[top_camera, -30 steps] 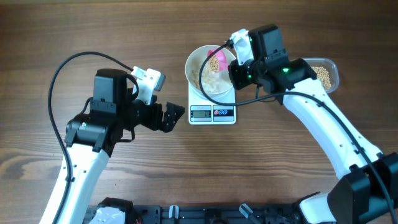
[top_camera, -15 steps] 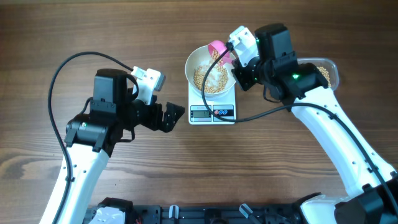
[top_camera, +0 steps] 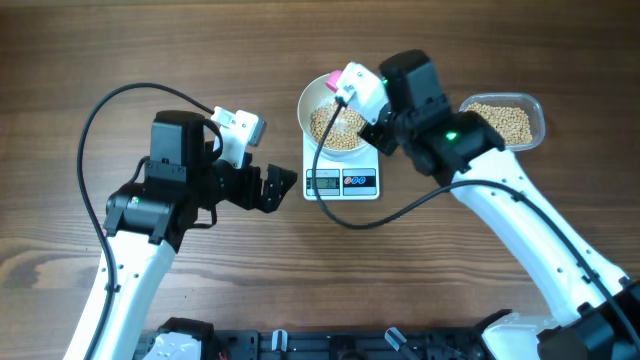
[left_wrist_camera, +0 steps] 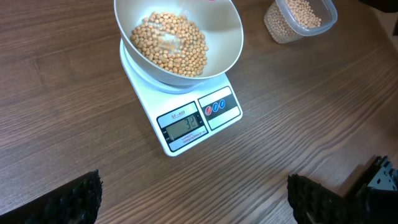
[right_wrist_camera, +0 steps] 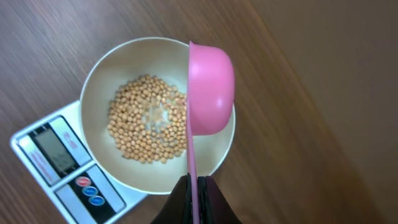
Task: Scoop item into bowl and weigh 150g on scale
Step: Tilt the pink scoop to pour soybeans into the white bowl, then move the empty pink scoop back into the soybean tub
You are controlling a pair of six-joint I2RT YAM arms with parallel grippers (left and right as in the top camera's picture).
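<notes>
Your right fingers (right_wrist_camera: 179,205) pinch the thin handle of the pink plastic scoop (right_wrist_camera: 210,87). The scoop is tipped on its side over the round white bowl (right_wrist_camera: 124,59). The small round tan beans (right_wrist_camera: 149,118) lie in that bowl, which sits on the small white scale (left_wrist_camera: 186,124). Your left fingers (left_wrist_camera: 311,199) are spread wide, high over the brown wooden table (left_wrist_camera: 62,93), apart from the scale. More beans fill the clear plastic tub (left_wrist_camera: 277,28).

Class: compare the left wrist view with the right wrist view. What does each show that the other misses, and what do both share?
Left wrist only: the clear, part-filled tub. Right wrist only: the pink scoop, tipped sideways over the bowl, handle in the right gripper, its jaws shut. Both: beans in the bowl on the scale.
</notes>
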